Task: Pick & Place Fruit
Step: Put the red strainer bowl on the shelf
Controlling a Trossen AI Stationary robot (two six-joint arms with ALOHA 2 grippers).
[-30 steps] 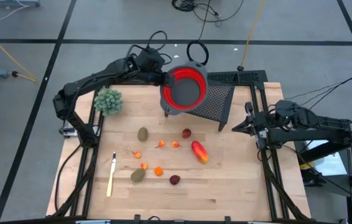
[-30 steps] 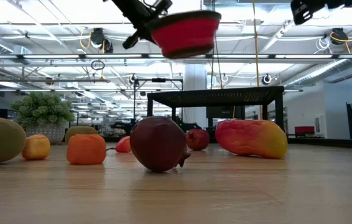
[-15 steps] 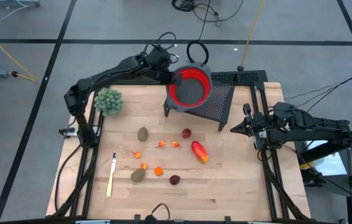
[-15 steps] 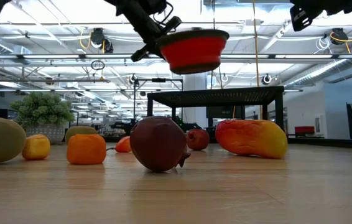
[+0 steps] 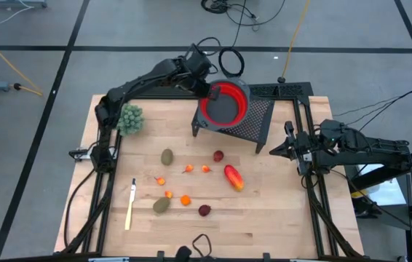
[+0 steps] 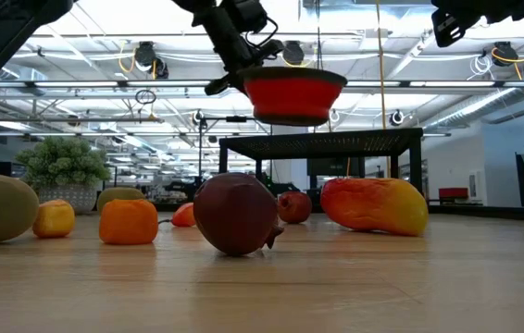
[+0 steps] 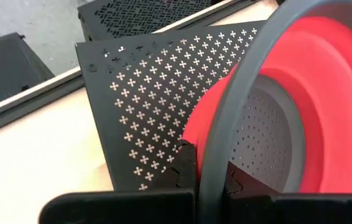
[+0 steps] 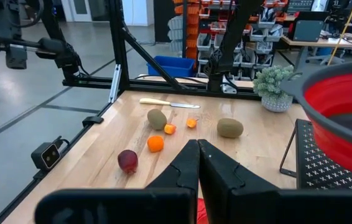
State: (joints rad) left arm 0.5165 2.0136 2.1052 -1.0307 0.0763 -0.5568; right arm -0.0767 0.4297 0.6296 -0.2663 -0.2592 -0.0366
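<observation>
My left gripper (image 5: pixel 207 87) is shut on a red strainer bowl with a grey rim (image 5: pixel 224 104), held in the air over a black perforated stand (image 5: pixel 253 120). The fruit lies on the wooden table: an elongated red-orange-yellow piece (image 5: pixel 233 177), two brownish-green ovals (image 5: pixel 167 156) (image 5: pixel 161 205), two dark red balls (image 5: pixel 218 156) (image 5: pixel 204 210) and several tiny orange bits (image 5: pixel 185 199). My right gripper (image 5: pixel 287 148) hovers shut at the table's right edge, touching nothing. My left gripper pinches the bowl's grey rim (image 7: pixel 212 168) between its two fingers (image 7: pixel 183 169), one inside the bowl and one outside. It comes in from the table's far-left side. The bowl (image 6: pixel 292 92) is lifted clear, sitting nearly level just above the stand's top.
A bushy green clump (image 5: pixel 128 118) stands at the far-left corner. A yellow-handled knife (image 5: pixel 130 204) lies near the left edge. The black stand (image 6: pixel 322 139) takes up the far middle. Bare wood shows along the near edge and near-right corner (image 5: pixel 279 218).
My left arm has carried the bowl toward the table's right and down, bringing it over the stand's top. The bowl has levelled out from a tilt. The grip has stayed shut.
</observation>
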